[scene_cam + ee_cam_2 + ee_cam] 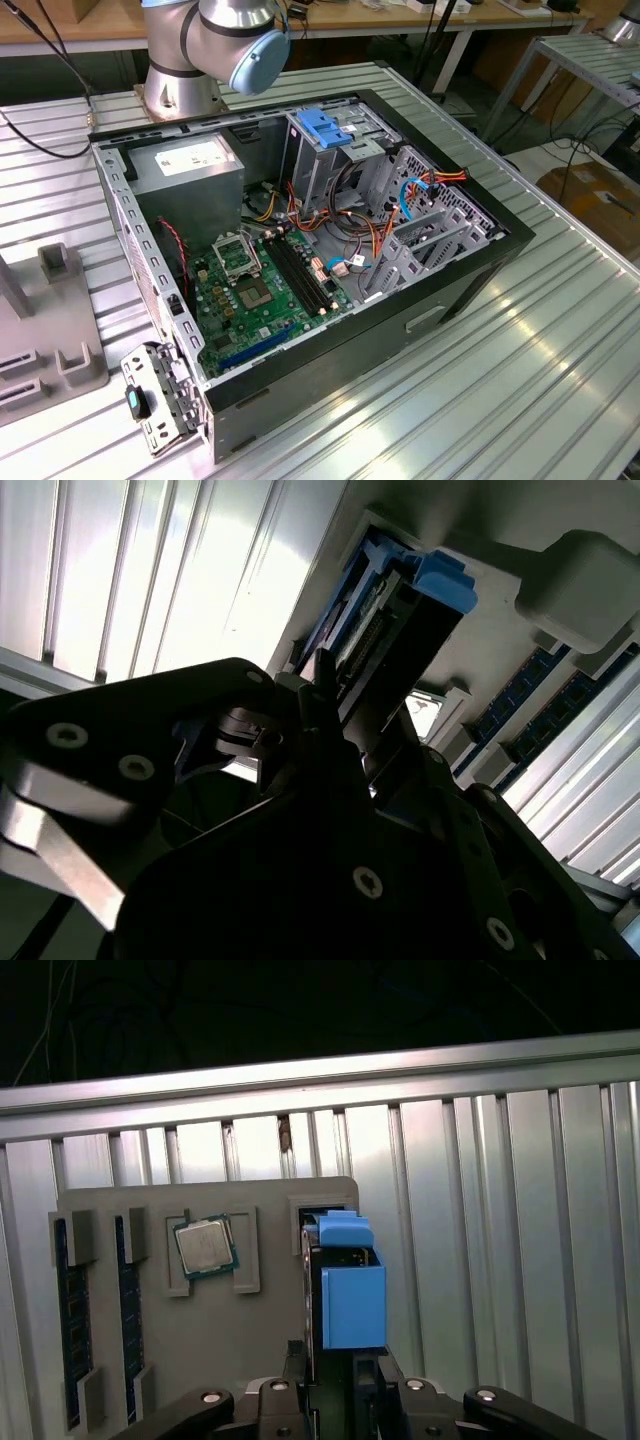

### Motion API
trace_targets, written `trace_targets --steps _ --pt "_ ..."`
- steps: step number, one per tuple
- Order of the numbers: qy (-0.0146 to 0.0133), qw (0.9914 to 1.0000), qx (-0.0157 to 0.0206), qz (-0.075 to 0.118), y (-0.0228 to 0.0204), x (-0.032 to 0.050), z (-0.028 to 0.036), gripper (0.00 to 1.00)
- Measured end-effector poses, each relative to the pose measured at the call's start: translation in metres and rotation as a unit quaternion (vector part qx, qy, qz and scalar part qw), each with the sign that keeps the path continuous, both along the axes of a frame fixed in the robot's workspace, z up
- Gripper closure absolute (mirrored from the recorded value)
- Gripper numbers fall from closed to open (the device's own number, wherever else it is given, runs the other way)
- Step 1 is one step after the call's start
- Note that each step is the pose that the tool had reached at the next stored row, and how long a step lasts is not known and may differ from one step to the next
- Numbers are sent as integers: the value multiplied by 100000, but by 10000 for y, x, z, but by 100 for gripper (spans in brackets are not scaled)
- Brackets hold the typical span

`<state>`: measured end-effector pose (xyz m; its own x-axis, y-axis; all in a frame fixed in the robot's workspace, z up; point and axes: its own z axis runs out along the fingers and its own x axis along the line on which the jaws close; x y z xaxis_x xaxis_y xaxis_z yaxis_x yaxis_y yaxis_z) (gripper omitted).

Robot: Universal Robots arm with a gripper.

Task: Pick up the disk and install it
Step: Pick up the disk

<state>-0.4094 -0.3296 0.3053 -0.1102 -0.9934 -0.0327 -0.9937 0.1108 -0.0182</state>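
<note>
Blue-railed disk (352,1305) stands upright just ahead of the tool (345,1365).

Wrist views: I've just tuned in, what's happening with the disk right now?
The arm's gripper is down at the grey parts tray, right on the disk, which stands on edge at the tray's slot with a blue rail facing up. A processor chip and memory sticks lie in the tray beside it. The disk is not yet in the open computer case.
</note>
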Motion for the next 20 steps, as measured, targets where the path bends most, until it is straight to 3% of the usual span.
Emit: trace_targets --steps 13,15,18,20 --pt "1 100000 -5 0 0 0 8 64" --pt "23 100000 -37 0 0 0 24 64" --pt "11 100000 -36 -2 0 0 109 64" --pt "-11 100000 -27 -2 0 0 115 64"
